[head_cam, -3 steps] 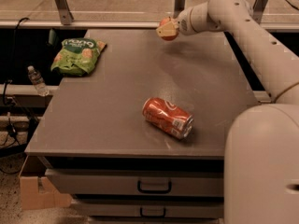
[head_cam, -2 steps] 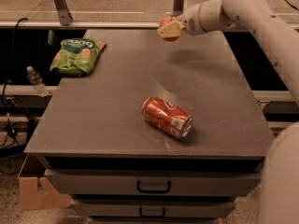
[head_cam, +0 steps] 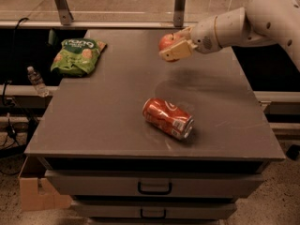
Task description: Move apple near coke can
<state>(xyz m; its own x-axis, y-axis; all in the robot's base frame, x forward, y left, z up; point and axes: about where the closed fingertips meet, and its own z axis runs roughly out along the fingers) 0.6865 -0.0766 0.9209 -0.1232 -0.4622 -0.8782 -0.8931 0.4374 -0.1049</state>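
Observation:
The red coke can lies on its side near the front middle of the grey table, silver end toward the front right. My gripper is in the air above the far middle of the table, shut on the red-orange apple. The apple is partly hidden by the tan fingers. It hangs well behind and above the can, apart from it.
A green snack bag lies at the table's far left. A water bottle stands on a ledge left of the table. Drawers are under the tabletop, and a cardboard box is on the floor at lower left.
My gripper with the apple has come up slightly and forward, toward the can. The arm has drawn back to the right. The can and bag have not moved.

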